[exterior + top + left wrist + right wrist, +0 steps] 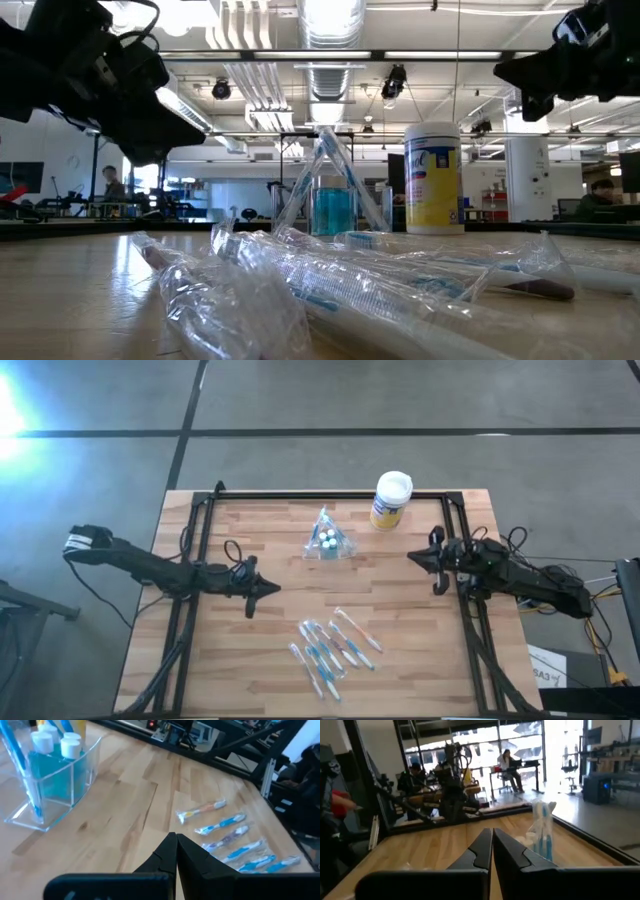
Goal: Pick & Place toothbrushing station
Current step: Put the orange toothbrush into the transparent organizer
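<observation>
Canister (391, 499): yellow, white lid, upright at the surface's 1 o'clock edge.
Surface (260, 650): light wood planks, black frame around.
People: two seated figures (507, 767) in the room beyond.

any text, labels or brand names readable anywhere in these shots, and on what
Yellow canister: printed label with a logo, too blurred to read.
White sheet beside the table's right edge, high view: dark characters, cut off and too small to read.
Wrapped toothbrushes: no legible print.
Clear plastic cup: no text visible.
Nothing can be quoted with confidence.
</observation>
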Robot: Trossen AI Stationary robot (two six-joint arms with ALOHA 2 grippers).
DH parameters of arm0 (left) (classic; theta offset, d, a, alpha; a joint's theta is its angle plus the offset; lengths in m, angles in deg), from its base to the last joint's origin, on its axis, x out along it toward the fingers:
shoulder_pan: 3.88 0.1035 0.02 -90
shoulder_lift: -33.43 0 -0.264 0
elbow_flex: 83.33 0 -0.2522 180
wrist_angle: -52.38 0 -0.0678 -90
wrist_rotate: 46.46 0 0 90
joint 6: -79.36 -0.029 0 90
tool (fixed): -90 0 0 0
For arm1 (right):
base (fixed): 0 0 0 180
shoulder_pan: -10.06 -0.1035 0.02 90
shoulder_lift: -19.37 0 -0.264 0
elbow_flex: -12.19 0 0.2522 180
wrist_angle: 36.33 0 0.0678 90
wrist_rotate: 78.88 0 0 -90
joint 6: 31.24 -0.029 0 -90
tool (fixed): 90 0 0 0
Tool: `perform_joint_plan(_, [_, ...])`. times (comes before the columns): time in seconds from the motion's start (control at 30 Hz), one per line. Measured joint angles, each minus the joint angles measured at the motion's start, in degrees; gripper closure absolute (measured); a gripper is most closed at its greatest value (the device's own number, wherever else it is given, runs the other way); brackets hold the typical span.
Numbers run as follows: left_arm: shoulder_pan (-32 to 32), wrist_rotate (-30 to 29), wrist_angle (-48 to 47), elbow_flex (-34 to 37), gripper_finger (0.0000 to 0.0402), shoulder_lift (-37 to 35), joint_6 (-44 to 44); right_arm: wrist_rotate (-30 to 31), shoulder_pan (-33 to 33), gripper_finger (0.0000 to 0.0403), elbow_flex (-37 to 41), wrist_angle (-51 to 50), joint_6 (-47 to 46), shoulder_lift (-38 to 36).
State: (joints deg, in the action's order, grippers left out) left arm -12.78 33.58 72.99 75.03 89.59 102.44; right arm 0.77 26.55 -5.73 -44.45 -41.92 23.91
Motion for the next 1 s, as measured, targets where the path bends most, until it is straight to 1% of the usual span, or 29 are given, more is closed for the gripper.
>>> perform_joint_plan(0.13, [0.0,0.3,0.0,0.0,0.0392,0.1,-3.0,0.0,0.0,0.039,-6.0,-7.2,0.2,5.6])
perform_joint_plan(0.3, [0.0,0.3,-0.3,0.3,0.0392,0.2,-3.2,0.1,-1.5,0.039,-13.2,-14.3,0.7,15.6])
perform_joint_plan(0.33, [0.0,0.3,-0.3,0.4,0.0392,0.2,-3.1,1.0,-2.0,0.039,-14.5,-15.3,0.5,17.8])
perform_joint_plan(0.4, [0.0,0.3,-0.5,0.5,0.0392,0.2,-3.1,4.8,-3.5,0.039,-17.1,-16.4,-0.3,21.8])
perform_joint_plan(0.57, [0.0,0.3,-0.7,0.7,0.0392,0.2,-3.0,10.7,-9.6,0.039,-23.8,-17.4,-1.3,32.9])
perform_joint_plan(0.67, [0.0,0.3,-0.7,0.7,0.0392,0.2,-2.9,16.2,-15.1,0.039,-27.8,-17.4,-1.0,39.0])
perform_joint_plan(0.73, [0.0,0.3,-0.7,0.7,0.0392,0.2,-2.3,18.2,-18.8,0.039,-30.1,-17.5,-1.3,42.9])
perform_joint_plan(0.87, [0.0,0.7,-0.7,0.7,0.0392,0.2,-1.6,18.3,-24.6,0.039,-34.8,-20.9,-5.1,51.2])
perform_joint_plan(0.93, [0.0,1.6,-0.7,0.7,0.0392,0.2,-1.6,18.3,-26.6,0.039,-37.3,-24.5,-8.0,55.6])
perform_joint_plan(1.0, [0.0,1.8,-0.7,0.7,0.0392,0.2,-1.7,18.3,-27.8,0.039,-39.6,-28.6,-8.9,59.9])
